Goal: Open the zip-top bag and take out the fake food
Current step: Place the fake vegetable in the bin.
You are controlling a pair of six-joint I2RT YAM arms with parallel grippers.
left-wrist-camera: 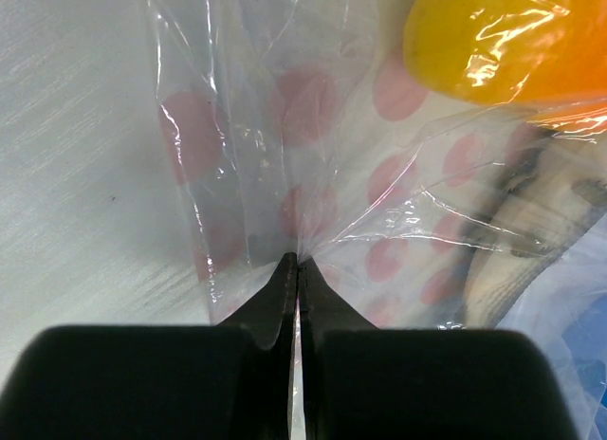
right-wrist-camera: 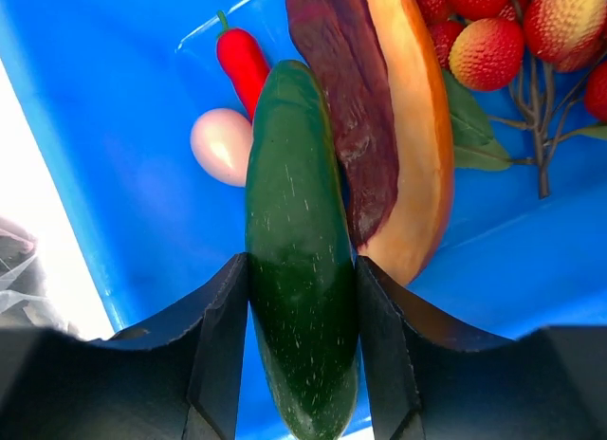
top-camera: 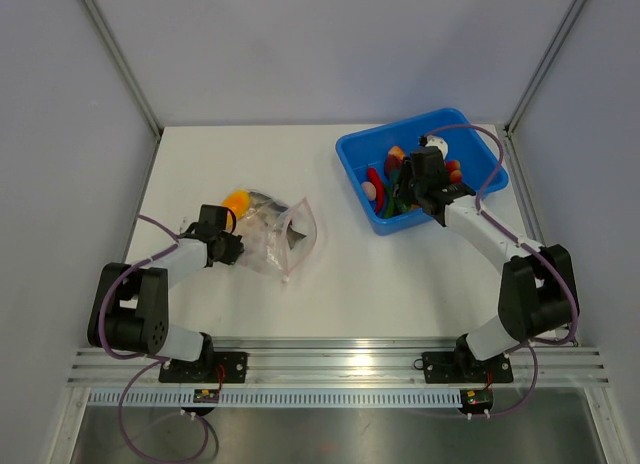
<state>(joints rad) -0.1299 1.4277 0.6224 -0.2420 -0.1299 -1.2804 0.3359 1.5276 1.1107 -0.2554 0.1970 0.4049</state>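
Observation:
The clear zip-top bag (top-camera: 283,236) lies left of centre on the table, and my left gripper (top-camera: 232,246) is shut on a fold of its thin plastic (left-wrist-camera: 285,127). Inside the bag I see a yellow-orange fruit (left-wrist-camera: 503,42) and a grey fish (left-wrist-camera: 531,241). In the left wrist view the left gripper (left-wrist-camera: 298,262) has its jaws pressed together on the film. My right gripper (right-wrist-camera: 303,263) is shut on a green cucumber (right-wrist-camera: 299,222) above the blue bin (top-camera: 350,149).
The bin (right-wrist-camera: 114,127) at the back right holds a red chili (right-wrist-camera: 245,65), a pale egg (right-wrist-camera: 220,144), an orange-brown wedge (right-wrist-camera: 408,127) and a bunch of red fruits (right-wrist-camera: 493,51). Grey walls with metal posts enclose the table at the back and sides.

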